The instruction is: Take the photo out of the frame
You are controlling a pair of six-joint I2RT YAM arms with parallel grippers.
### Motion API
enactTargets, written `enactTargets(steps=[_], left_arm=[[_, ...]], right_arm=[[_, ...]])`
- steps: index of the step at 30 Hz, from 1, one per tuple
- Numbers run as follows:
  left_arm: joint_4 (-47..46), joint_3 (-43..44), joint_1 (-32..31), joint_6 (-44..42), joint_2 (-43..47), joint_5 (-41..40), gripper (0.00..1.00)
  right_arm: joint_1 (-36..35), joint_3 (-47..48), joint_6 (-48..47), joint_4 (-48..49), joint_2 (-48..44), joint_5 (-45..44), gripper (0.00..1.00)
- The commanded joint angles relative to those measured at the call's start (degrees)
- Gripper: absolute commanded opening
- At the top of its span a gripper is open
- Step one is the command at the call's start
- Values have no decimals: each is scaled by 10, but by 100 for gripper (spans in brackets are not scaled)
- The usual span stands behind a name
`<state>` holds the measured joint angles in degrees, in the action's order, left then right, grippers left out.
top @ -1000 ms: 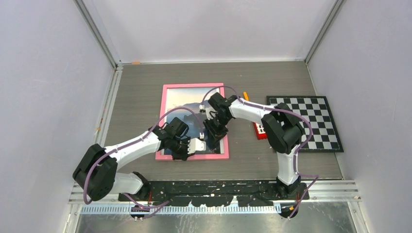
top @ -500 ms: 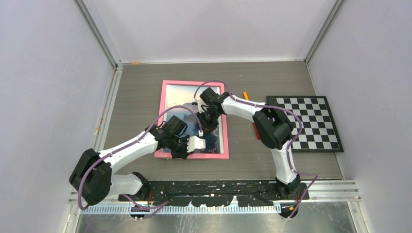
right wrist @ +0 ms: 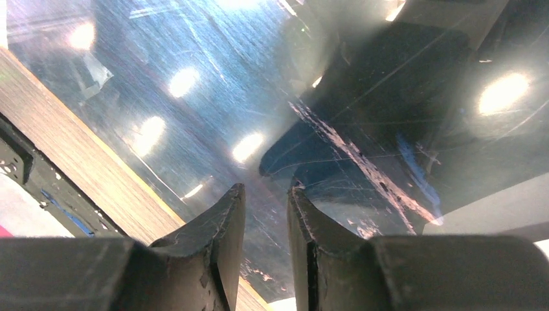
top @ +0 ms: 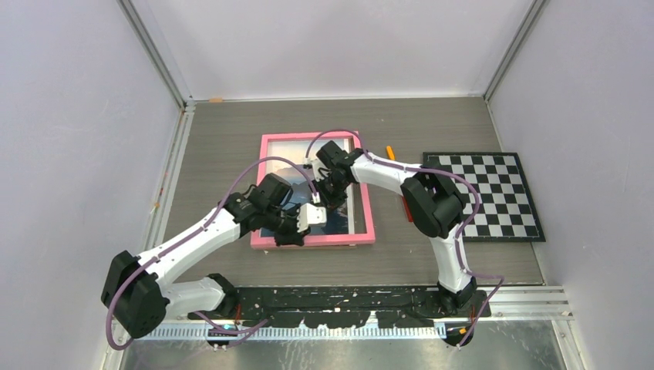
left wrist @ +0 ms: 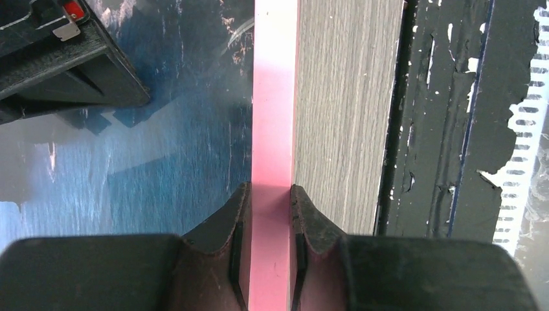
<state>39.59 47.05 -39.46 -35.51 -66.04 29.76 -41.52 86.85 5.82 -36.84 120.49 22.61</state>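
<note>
The frame (top: 308, 136), thin pink border, is held face up mid-table, its near side lifted off the table, with the photo (top: 348, 220) of blue water and dark mountains inside it. My left gripper (top: 297, 235) is shut on the frame's near border; the left wrist view shows both fingers (left wrist: 236, 214) pinching the pink strip (left wrist: 275, 97), with the photo (left wrist: 162, 149) on one side and grey table on the other. My right gripper (top: 332, 196) hovers low over the picture's middle. Its jaws (right wrist: 267, 191) stand slightly apart, nothing between them, above the glossy, scratched photo (right wrist: 194, 116).
A black-and-white checkerboard (top: 482, 196) lies to the right. A red object (top: 405, 206) shows partly behind the right arm, and a small orange item (top: 390, 152) lies farther back. A black rail (top: 347, 297) runs along the near table edge, close to the frame.
The frame's near right corner has swung to the right while my left gripper keeps hold of the border. My right gripper moved left and farther back over the picture.
</note>
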Motion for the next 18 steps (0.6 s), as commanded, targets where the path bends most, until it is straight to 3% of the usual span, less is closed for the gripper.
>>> enactTargets(steps=[1, 5, 10, 18], left_arm=[[-31, 11, 2, -6, 4, 1, 0], [-52, -8, 3, -34, -10, -34, 0], [-76, -18, 8, -55, -47, -52, 0], [-106, -32, 12, -72, -90, -86, 0]], right_arm=[[2, -14, -36, -38, 17, -47, 38], [3, 31, -30, -42, -37, 1, 48], [6, 76, -34, -73, -66, 35, 51], [40, 29, -14, -68, -128, 83, 56]])
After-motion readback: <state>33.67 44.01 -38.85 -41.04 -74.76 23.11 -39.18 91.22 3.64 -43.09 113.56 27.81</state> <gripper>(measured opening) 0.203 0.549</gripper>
